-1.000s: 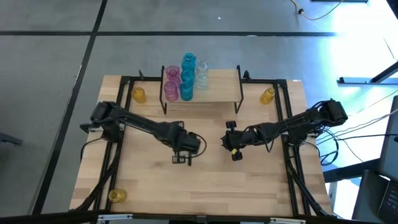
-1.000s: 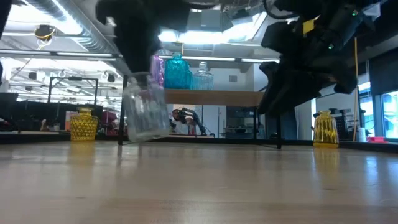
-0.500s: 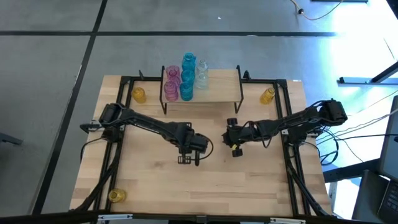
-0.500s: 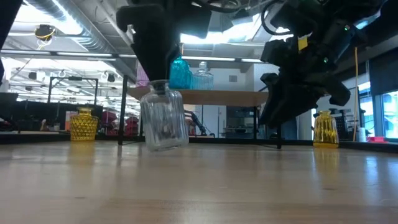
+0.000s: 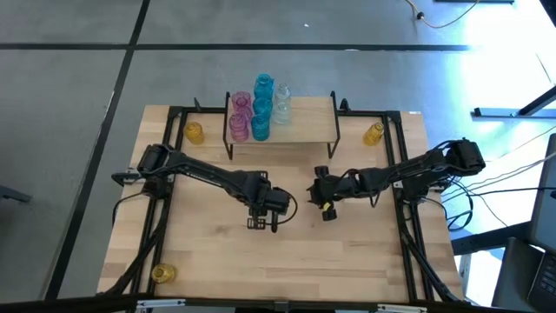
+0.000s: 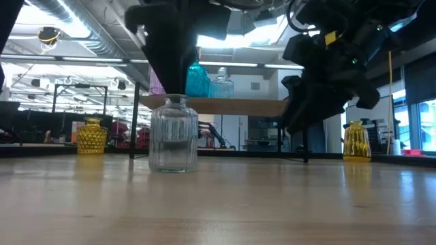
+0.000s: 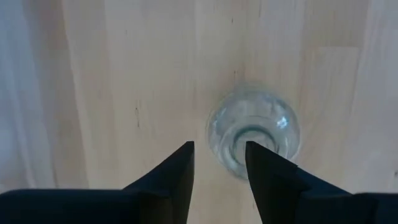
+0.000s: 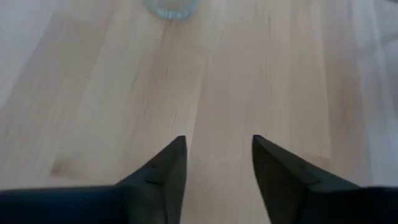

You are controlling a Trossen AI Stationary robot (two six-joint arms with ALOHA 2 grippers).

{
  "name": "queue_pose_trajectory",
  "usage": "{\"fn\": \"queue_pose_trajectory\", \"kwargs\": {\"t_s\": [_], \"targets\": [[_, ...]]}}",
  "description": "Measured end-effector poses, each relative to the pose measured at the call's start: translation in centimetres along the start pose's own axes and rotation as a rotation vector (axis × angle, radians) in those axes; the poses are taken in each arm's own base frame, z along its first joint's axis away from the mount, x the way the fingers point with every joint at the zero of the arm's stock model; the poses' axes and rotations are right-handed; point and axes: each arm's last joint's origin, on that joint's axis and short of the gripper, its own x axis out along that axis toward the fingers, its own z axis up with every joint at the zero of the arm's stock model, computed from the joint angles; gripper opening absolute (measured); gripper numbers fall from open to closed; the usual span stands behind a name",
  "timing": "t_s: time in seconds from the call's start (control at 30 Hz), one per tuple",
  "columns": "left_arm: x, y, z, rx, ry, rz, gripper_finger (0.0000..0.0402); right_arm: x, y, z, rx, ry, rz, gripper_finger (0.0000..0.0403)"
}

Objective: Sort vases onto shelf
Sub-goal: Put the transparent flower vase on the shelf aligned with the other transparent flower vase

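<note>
Light-wood surface [image 5: 365, 252]: shelf [image 5: 308, 117] at far edge with pink, teal and clear vases [image 5: 258, 109] clustered on its left end; three amber vases [image 5: 193, 132] and one clear vase [image 6: 173, 134] stand directly on surface.

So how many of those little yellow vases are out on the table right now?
3. One yellow vase stands left of the shelf, another right of it, and a third sits at the table's near left corner. The arms may hide more.

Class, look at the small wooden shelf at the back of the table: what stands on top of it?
On the shelf stand two pink vases, two blue vases and a clear vase, all grouped at its left end. From the low view the left arm partly hides the pink ones.
</note>
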Motion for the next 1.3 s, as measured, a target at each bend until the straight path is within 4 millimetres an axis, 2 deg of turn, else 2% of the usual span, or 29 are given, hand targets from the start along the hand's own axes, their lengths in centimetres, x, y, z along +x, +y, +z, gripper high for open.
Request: {"fn": "queue_pose_trajectory", "kwargs": {"t_s": [0.23,0.33,0.43,0.57,0.77,0.9,1.03,1.17,1.3], "targets": [[-3.2,0.2,-1.3,0.013,-0.054,-0.001,0.0137,0.0,-0.1,0.7,0.012,-0.08,0.009,0.0233],[-4.7,-0.2,-2.8,0.011,-0.123,-0.019,0.0137,-0.1,-0.2,1.2,0.051,-0.133,0.002,0.0241],[-4.7,-0.6,-5.1,-0.012,-0.19,-0.043,0.0137,-0.1,-0.2,1.6,0.084,-0.165,-0.001,0.0243],[-3.4,-1.1,-8.6,-0.065,-0.294,-0.06,0.0137,-0.4,-0.5,2.8,0.107,-0.304,-0.005,0.0243],[0.8,-1.8,-12.2,-0.15,-0.488,0.013,0.0137,0.2,-0.3,4.8,0.069,-0.546,0.089,0.0243],[4.1,-1.8,-13.5,-0.193,-0.576,0.007,0.0137,2.2,-0.3,5.9,0.066,-0.574,0.083,0.0243],[6.0,-1.7,-14.5,-0.227,-0.648,-0.012,0.0137,4.4,-0.2,7.3,0.049,-0.562,0.081,0.0243],[6.4,-1.7,-14.8,-0.231,-0.719,-0.031,0.0137,6.0,-0.2,8.3,0.058,-0.566,0.083,0.0243],[6.3,-1.7,-14.7,-0.229,-0.738,-0.035,0.0137,7.3,0.0,8.1,0.112,-0.552,0.1,0.0243]]}}
